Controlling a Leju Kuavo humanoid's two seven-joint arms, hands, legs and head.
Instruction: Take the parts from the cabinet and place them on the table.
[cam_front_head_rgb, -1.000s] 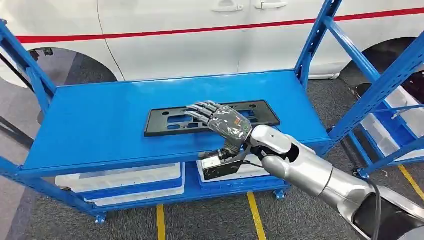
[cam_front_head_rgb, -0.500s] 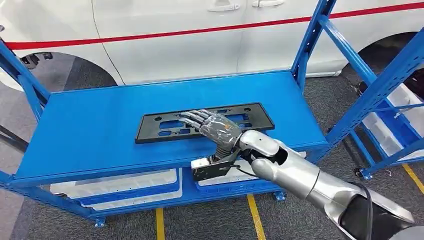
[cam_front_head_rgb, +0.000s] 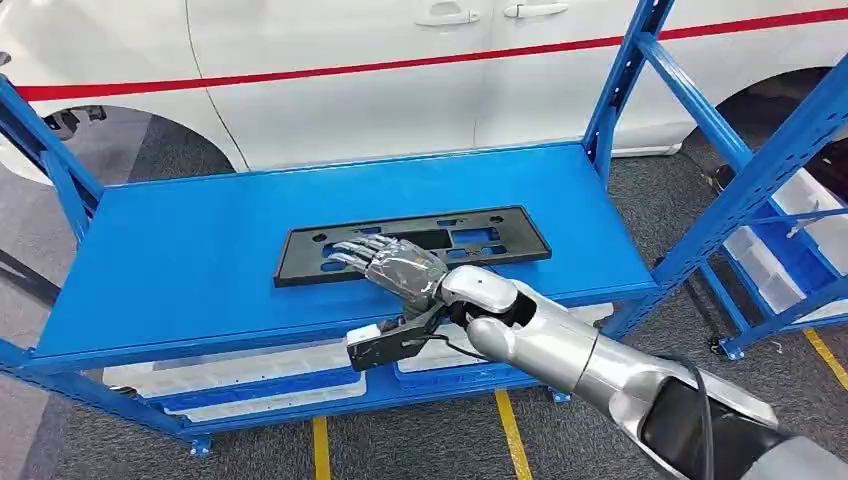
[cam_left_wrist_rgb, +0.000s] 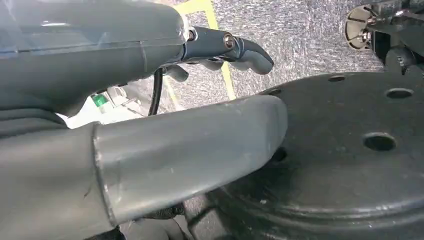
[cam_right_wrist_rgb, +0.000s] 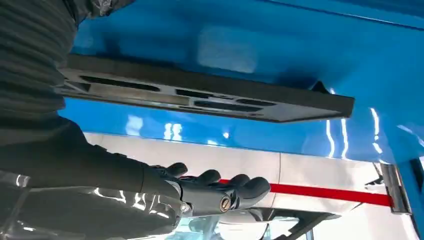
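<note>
A flat black plastic part (cam_front_head_rgb: 470, 238) with several cut-outs lies across the middle of the blue cabinet shelf (cam_front_head_rgb: 180, 260). My right hand (cam_front_head_rgb: 390, 265) is stretched out over the part's near left portion, fingers apart and holding nothing. In the right wrist view a gap of blue shelf separates the fingers (cam_right_wrist_rgb: 215, 189) from the black part (cam_right_wrist_rgb: 200, 97), so the hand is not touching it. The left hand (cam_left_wrist_rgb: 190, 140) hangs by my body with its thumb and fingers apart and nothing in it.
White bins (cam_front_head_rgb: 250, 365) sit on the level under the shelf. Blue uprights (cam_front_head_rgb: 620, 90) and a slanted brace frame the shelf's right end. A white car (cam_front_head_rgb: 400, 70) stands behind the cabinet. Another blue rack with bins (cam_front_head_rgb: 790, 260) is at the right.
My right hand has slid left along the part and back toward the shelf's near edge. The part has stayed in place. The view shifted slightly at first.
</note>
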